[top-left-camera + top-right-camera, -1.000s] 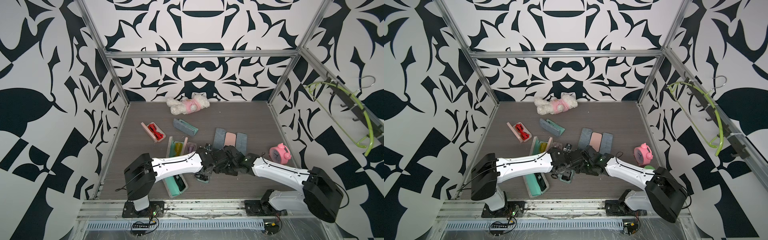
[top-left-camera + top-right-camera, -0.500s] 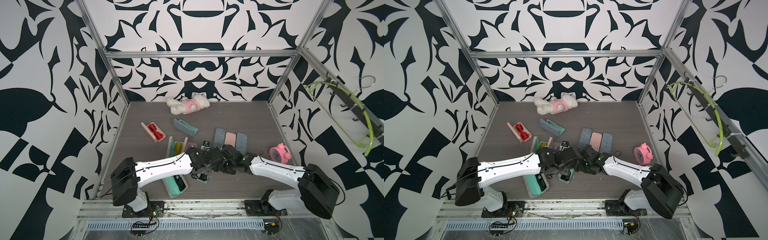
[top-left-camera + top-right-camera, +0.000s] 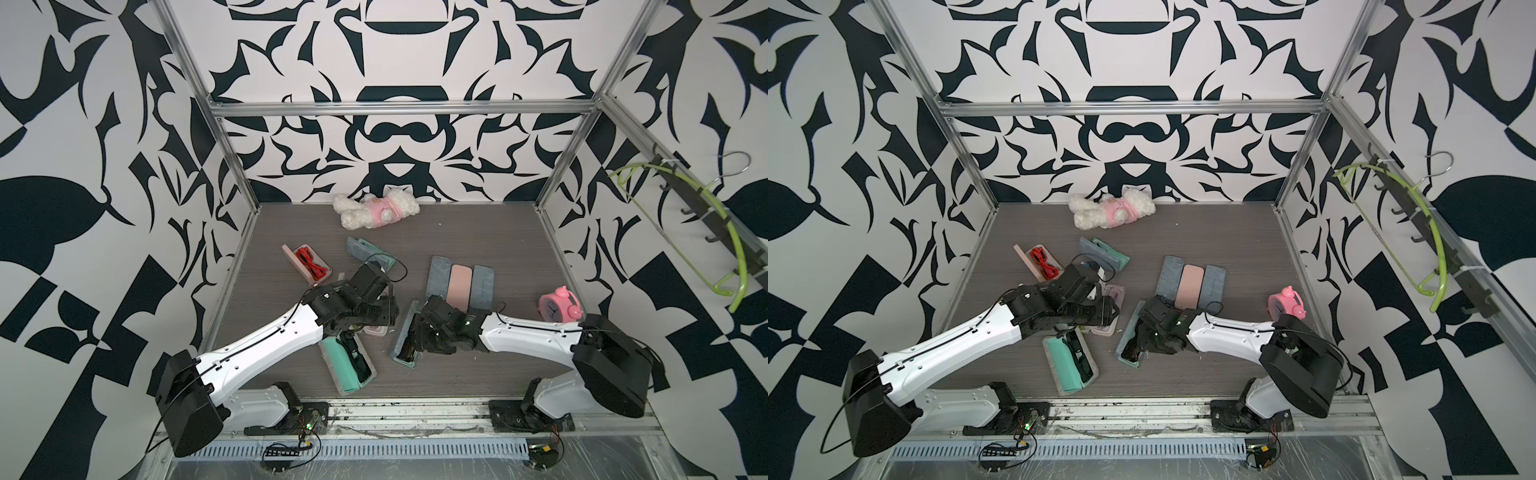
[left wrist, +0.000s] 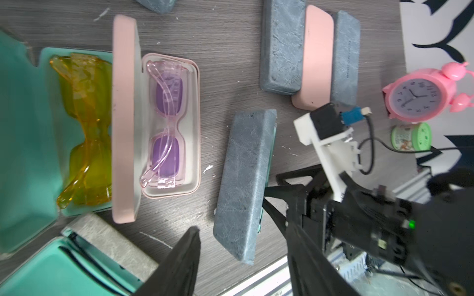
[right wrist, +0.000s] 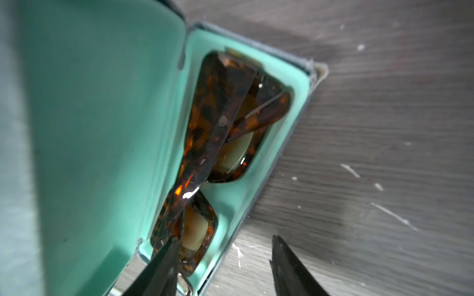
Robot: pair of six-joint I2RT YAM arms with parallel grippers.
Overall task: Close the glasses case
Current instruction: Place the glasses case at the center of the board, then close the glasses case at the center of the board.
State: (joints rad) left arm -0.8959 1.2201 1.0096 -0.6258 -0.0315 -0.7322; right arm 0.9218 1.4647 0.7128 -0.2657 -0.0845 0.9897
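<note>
Gaping: rough grey case (image 4: pixel 243 184) | mint lining (image 5: pixel 102 128) | tortoiseshell glasses (image 5: pixel 218 133), seemingly plastic

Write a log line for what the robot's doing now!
gray case: open, glasses inside | right gripper: open, over its rim | left gripper: open, empty

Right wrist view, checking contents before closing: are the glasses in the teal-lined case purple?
No, the glasses lying in the teal-lined case have a brown tortoiseshell frame.

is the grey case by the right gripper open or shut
Open: the grey case has its lid raised, with the teal lining and tortoiseshell glasses showing.
</note>
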